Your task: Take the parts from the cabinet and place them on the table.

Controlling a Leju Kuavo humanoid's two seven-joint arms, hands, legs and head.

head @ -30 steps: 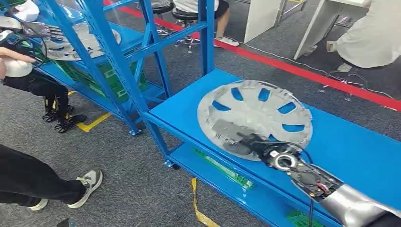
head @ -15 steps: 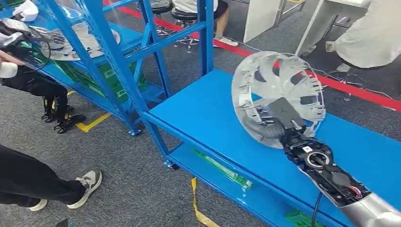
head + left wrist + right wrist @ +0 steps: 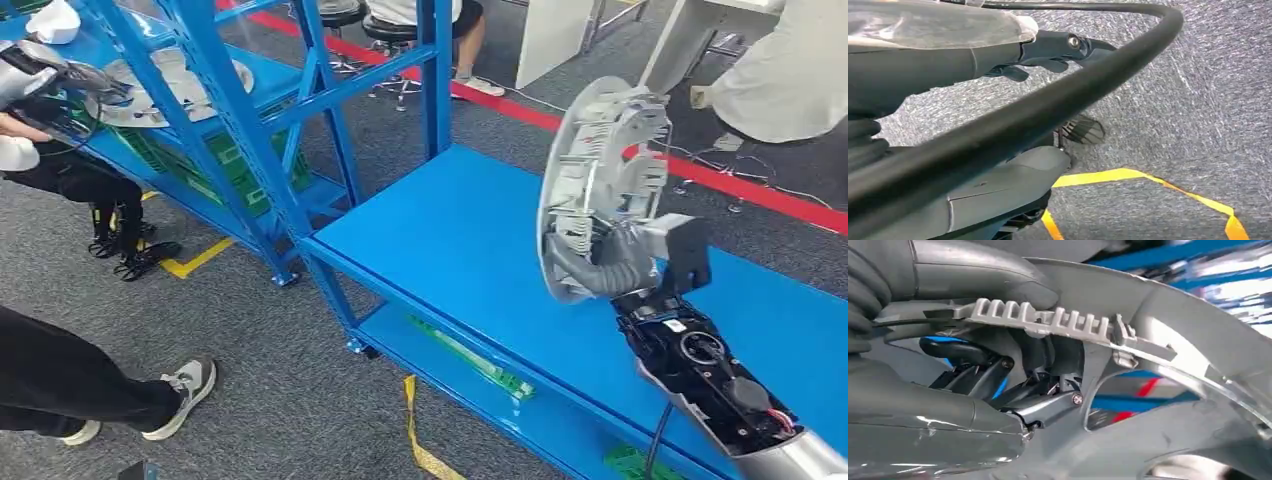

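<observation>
While raised over the blue table (image 3: 440, 230), right hand (image 3: 610, 265) grips upright hubcap (image 3: 590, 170) rim.

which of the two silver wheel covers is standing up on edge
The wheel cover gripped by the right hand above the blue table; it stands nearly on edge. The other wheel cover lies flat on the cabinet shelf.

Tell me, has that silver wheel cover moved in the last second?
Yes. The wheel cover, lying flat on the blue table earlier, is now lifted and tipped on edge by the right hand.
</observation>
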